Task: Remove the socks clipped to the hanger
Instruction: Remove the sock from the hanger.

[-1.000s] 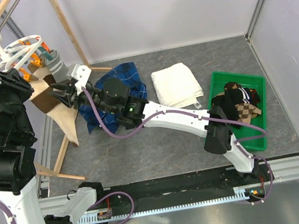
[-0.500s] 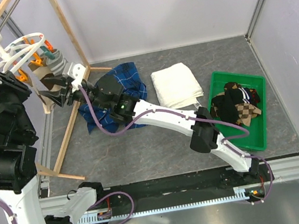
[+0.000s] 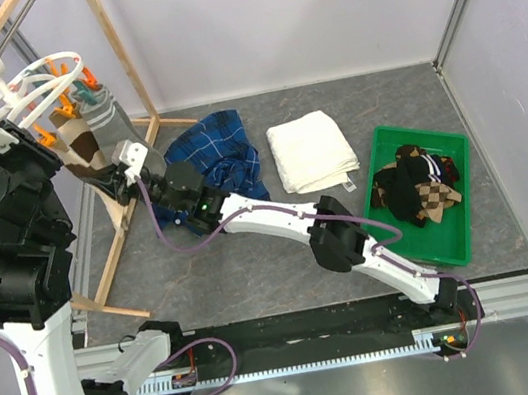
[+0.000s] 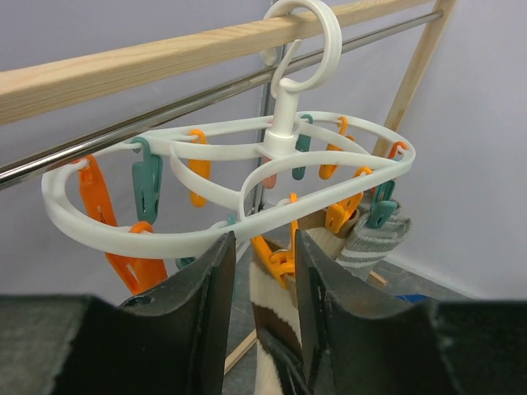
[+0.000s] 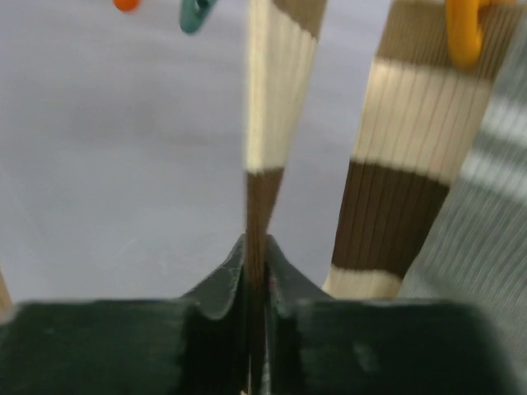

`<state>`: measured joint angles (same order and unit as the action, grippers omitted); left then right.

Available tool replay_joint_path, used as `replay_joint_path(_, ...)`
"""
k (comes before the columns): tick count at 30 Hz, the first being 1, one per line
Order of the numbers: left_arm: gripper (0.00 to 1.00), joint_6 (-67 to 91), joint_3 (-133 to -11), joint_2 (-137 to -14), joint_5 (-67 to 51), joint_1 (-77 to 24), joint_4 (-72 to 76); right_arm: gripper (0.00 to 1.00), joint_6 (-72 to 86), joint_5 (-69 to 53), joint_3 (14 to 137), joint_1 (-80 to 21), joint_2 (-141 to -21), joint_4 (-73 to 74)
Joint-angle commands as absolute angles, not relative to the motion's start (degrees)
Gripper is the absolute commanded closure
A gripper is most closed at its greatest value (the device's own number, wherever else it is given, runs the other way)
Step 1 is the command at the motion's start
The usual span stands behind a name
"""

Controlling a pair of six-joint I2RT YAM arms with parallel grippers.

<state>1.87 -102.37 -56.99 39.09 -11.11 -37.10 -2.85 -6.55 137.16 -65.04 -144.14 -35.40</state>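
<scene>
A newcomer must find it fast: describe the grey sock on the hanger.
On the wooden rack at the far left, a white round hanger hooks over the top pole. The grey sock hangs at its right-hand edge in the overhead view; it alone is ribbed grey, the socks beside it banded brown and cream.

Left gripper [image 4: 265,247] raised, jaws apart; right gripper [image 5: 255,247] stretched leftward, pinching a sock [image 5: 265,107].

Top view looks down from behind; wrist views closely face the socks [image 3: 85,143] (seen in all).
</scene>
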Motion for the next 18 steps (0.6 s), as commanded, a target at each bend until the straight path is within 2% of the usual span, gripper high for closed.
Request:
replay_joint_path(1,0.57,-1.67,-102.83,-56.69,40.79,-11.16,-35.33,1.00,-2.89,-4.66,137.29,-65.21,-143.01,-38.06)
replay_joint_path(11,0.57,1.93,-108.46,-55.99,36.57,-11.16,-40.60,1.00,-9.74,-0.35,130.97,-66.88,-134.13,-32.26)
replay_joint_path(14,0.57,1.15,-110.12,-56.33,36.04,-11.16,-41.39,1.00,-15.72,7.71,126.83,-68.98,-130.35,-32.70)
replay_joint_path(18,0.56,0.18,-112.15,-56.77,38.22,-11.16,-42.01,1.00,-17.75,14.06,128.49,-70.66,-128.59,-30.85)
